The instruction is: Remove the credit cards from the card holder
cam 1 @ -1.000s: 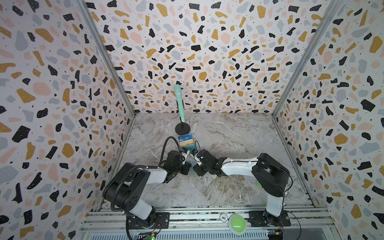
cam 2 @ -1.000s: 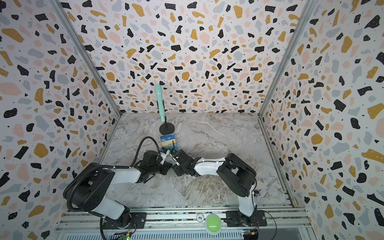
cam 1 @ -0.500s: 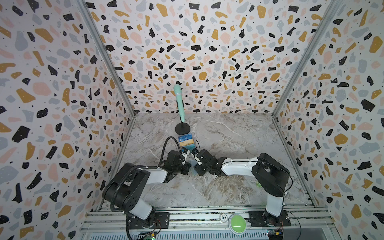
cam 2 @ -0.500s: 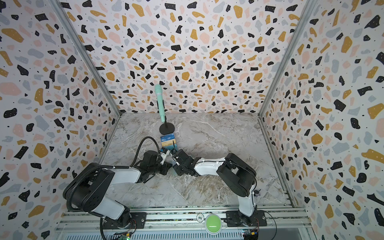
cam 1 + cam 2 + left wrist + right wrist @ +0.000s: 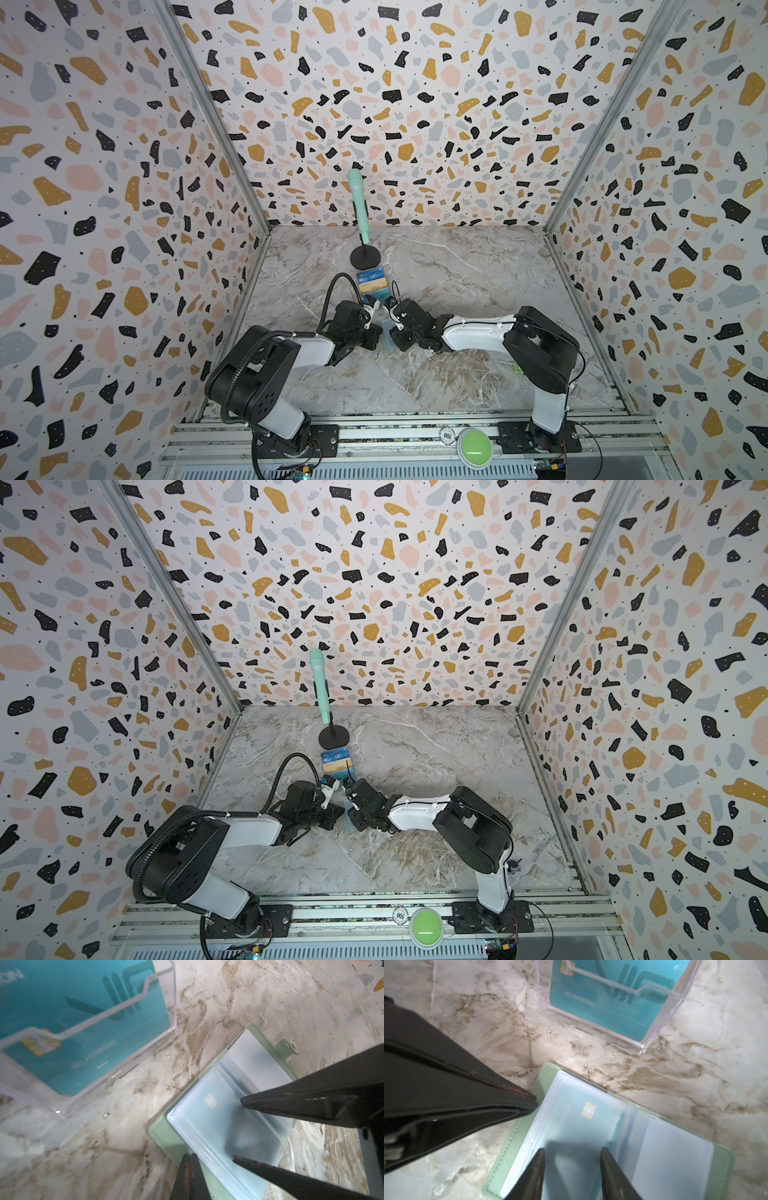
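– Progress on the cards?
– Early, I judge. The card holder [image 5: 510, 1147] lies open on the marble surface [image 5: 457, 270] between the two arms, sleeve pages up. A credit card [image 5: 581, 1126] with a gold chip shows through the top sleeve, so it is not out yet. I see no card lying loose on the surface. I cannot tell what the other sleeves hold.
– And the tools?
– The left tool [image 5: 527, 1103] has its jaws together, and its tip sits on the edge of the green cover. I read that as pinning the holder. The right tool [image 5: 572, 1150] has its jaws apart, with both tips low over the sleeve that has the card. Nothing is between them, and I cannot tell whether they touch the plastic.
– So what is left?
– Nearly all of it: work the card's edge out of the sleeve, pinch it, draw it clear, then check the other pages.
– Room to pull?
– Tight on the far side. The clear stand [image 5: 645, 1043] with its teal card [image 5: 602, 1012] is near the holder's far edge, though apart from it. The left tool blocks one side. The snap tab [image 5: 286, 1047] juts from the opposite cover. Open surface lies toward the right wall and the arm bases, so a draw that way looks safest.
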